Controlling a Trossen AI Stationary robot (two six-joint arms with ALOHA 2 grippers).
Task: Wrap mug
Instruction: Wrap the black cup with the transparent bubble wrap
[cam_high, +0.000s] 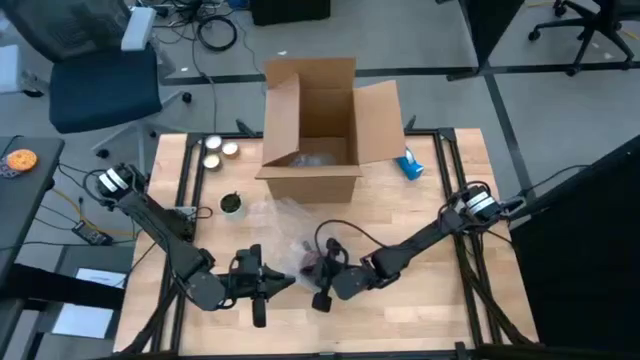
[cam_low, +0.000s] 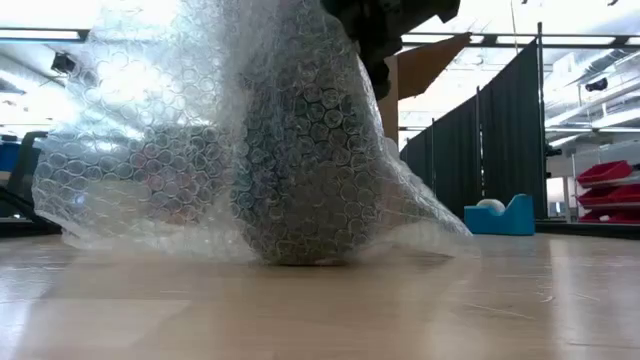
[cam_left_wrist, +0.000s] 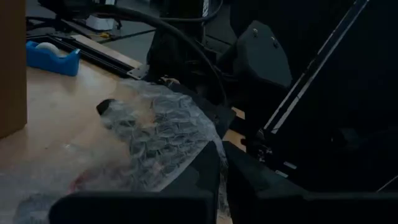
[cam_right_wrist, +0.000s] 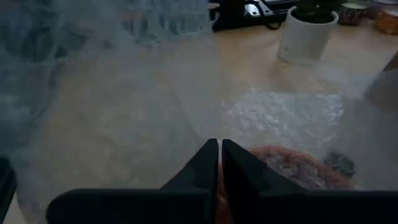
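Note:
A reddish mug (cam_high: 312, 262) stands near the table's front under a clear bubble wrap sheet (cam_high: 285, 215). In the low view the bubble wrap (cam_low: 200, 130) rises like a tent over the dark mug (cam_low: 300, 180). My right gripper (cam_high: 322, 264) is shut above the mug, and its wrist view shows the mug (cam_right_wrist: 292, 167) through the wrap. My left gripper (cam_high: 288, 283) lies low just left of the bundle, fingers shut and pointing toward the table's right edge. My left gripper has its fingertips (cam_left_wrist: 211, 155) at the wrap's near lower edge (cam_left_wrist: 186, 171), coming level from the table's left; the fingers hide the place of contact. My right gripper pinches the wrap (cam_right_wrist: 186, 124) between its fingers from above, holding it raised (cam_low: 340, 40) over the mug; the sheet's lower edges lie on the table.
An open cardboard box (cam_high: 320, 130) stands at the far middle. A blue tape dispenser (cam_high: 410, 165) sits to its right. A small potted plant (cam_high: 232, 205) and two round tins (cam_high: 220, 148) are at the far left. Bare wood lies at the front right.

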